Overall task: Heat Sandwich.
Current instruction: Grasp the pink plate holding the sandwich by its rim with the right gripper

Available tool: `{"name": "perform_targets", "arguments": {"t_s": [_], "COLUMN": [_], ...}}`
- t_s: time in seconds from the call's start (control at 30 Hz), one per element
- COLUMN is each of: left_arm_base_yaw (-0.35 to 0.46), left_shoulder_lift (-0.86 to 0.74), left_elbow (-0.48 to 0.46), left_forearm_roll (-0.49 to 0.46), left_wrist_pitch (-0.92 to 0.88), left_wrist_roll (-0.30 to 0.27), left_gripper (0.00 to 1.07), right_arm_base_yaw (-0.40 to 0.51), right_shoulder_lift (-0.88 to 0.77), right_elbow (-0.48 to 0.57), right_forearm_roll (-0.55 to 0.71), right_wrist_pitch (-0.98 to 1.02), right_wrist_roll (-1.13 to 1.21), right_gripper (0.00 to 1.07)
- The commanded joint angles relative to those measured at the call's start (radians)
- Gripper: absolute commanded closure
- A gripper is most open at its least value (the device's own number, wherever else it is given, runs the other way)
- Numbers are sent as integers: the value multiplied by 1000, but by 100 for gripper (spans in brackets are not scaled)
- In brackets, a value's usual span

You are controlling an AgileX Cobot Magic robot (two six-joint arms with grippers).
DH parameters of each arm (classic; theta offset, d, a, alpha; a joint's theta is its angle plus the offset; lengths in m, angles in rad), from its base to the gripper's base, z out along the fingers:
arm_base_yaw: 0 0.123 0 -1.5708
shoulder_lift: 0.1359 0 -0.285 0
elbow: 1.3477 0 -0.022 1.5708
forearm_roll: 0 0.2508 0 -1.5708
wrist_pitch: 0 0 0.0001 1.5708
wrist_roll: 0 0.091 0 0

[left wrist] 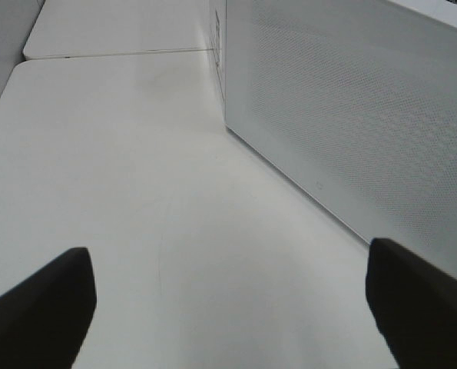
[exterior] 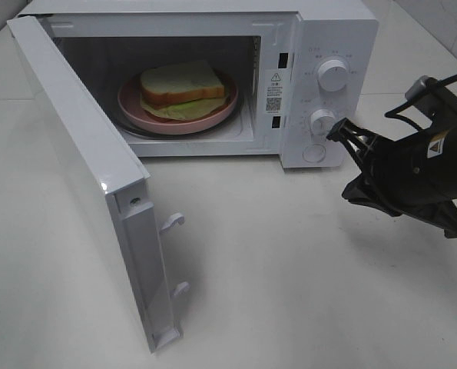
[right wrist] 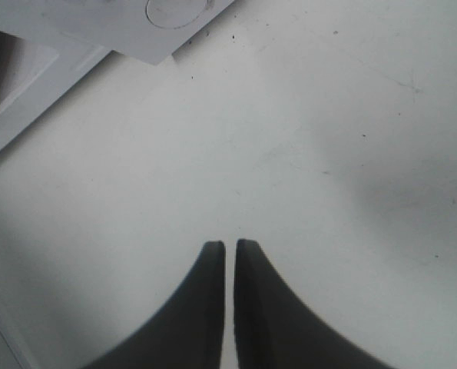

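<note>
The sandwich (exterior: 183, 83), white bread with a green leafy layer, lies on a round pink plate (exterior: 147, 114) inside the open microwave (exterior: 336, 31). My right gripper (exterior: 340, 131) hovers just in front of the control panel, by the lower knob (exterior: 322, 121). In the right wrist view its fingers (right wrist: 209, 265) stand almost together with a thin slit and nothing between them, above the white table. My left gripper (left wrist: 228, 307) is out of the exterior view. Its wrist view shows the fingers (left wrist: 44, 300) wide apart and empty, beside a dotted white panel (left wrist: 351, 115).
The microwave door (exterior: 74, 138) swings far out to the front left, with its latch hooks (exterior: 173, 223) facing the table's middle. An upper knob (exterior: 333, 74) and a round button (exterior: 315, 152) sit on the panel. The button (right wrist: 174, 9) also shows in the right wrist view.
</note>
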Motion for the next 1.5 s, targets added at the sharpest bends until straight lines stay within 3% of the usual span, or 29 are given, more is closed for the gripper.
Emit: {"name": "perform_targets", "arguments": {"t_s": [0.03,0.37,0.7,0.93,1.2,1.5], "left_arm_base_yaw": [2,2,2,2,2,2], "left_shoulder_lift": [-21,-21,-21,-21,-21,-21], "left_elbow": [4,4,4,4,4,4], "left_forearm_roll": [-7,-7,-7,-7,-7,-7], "left_wrist_pitch": [-3,-3,-3,-3,-3,-3], "left_wrist_roll": [-5,-5,-5,-5,-5,-5], "left_gripper": [17,17,17,17,17,17], "right_arm_base_yaw": [1,1,1,1,1,1], "right_shoulder_lift": [-30,-38,-36,-36,-36,-36], "right_elbow": [-5,-107,-235,-286,-295,-295], "right_forearm_roll": [-12,-19,-19,-20,-19,-19], "right_wrist_pitch": [55,296,488,561,563,563], "right_wrist_roll": [-58,-232,-547,-898,-1490,-1818], "right_gripper": [98,96,93,91,90,85]}}
